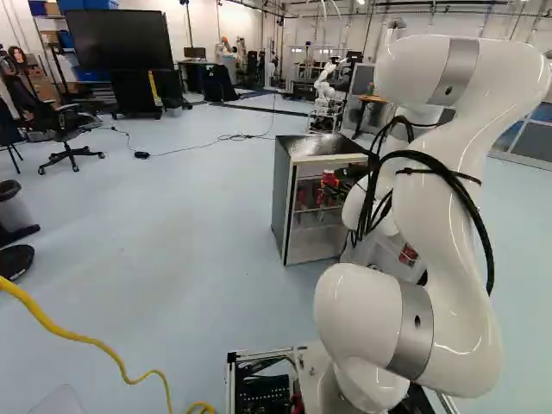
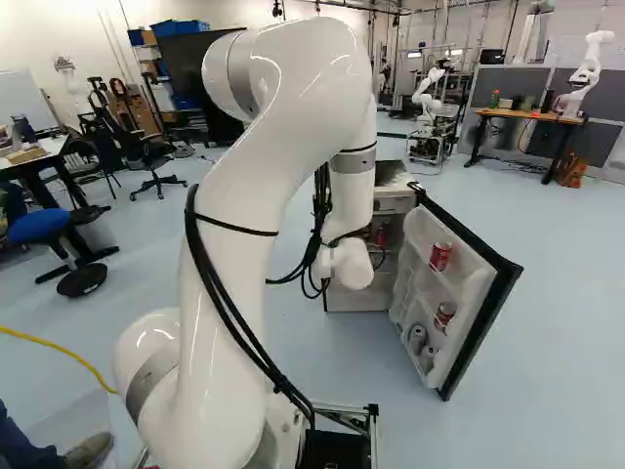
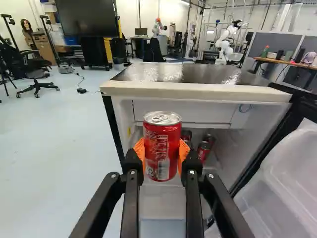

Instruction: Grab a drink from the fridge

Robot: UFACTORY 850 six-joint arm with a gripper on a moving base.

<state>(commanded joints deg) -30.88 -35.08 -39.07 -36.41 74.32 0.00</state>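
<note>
Straight ahead of the gripper (image 1: 333, 180) stands the fridge (image 3: 198, 90), its dark top level and its front opening facing the gripper. Past the fingertips, lower than the fridge's top edge, more red cans (image 3: 203, 150) sit inside, partly hidden by the held one. The door (image 2: 467, 278) is swung open to the gripper's right, the nearest thing in the way on that side; its inner shelves carry a red can (image 2: 440, 256), another red can below it (image 2: 445, 315) and silver cans (image 2: 417, 338) lower down. The bare floor (image 3: 54, 148) lies to the gripper's left. Well beyond the fridge are a big dark screen (image 3: 87, 18) and an office chair (image 3: 34, 74), both ahead and to the left, another robot (image 3: 227, 42) farther back, and a counter (image 3: 285, 62) with small things on it, ahead and to the right.

The gripper is clenched on the drink, a red can (image 3: 162, 146), one orange pad at each side of it. The can is upright, right at the fingertips, before the fridge opening. The white arm (image 1: 431, 233) climbs from the base, bends over high up and drops to the wrist, with the gripper aimed forward at the fridge. Black cables (image 2: 249, 342) run along the arm and loop near the wrist.
</note>
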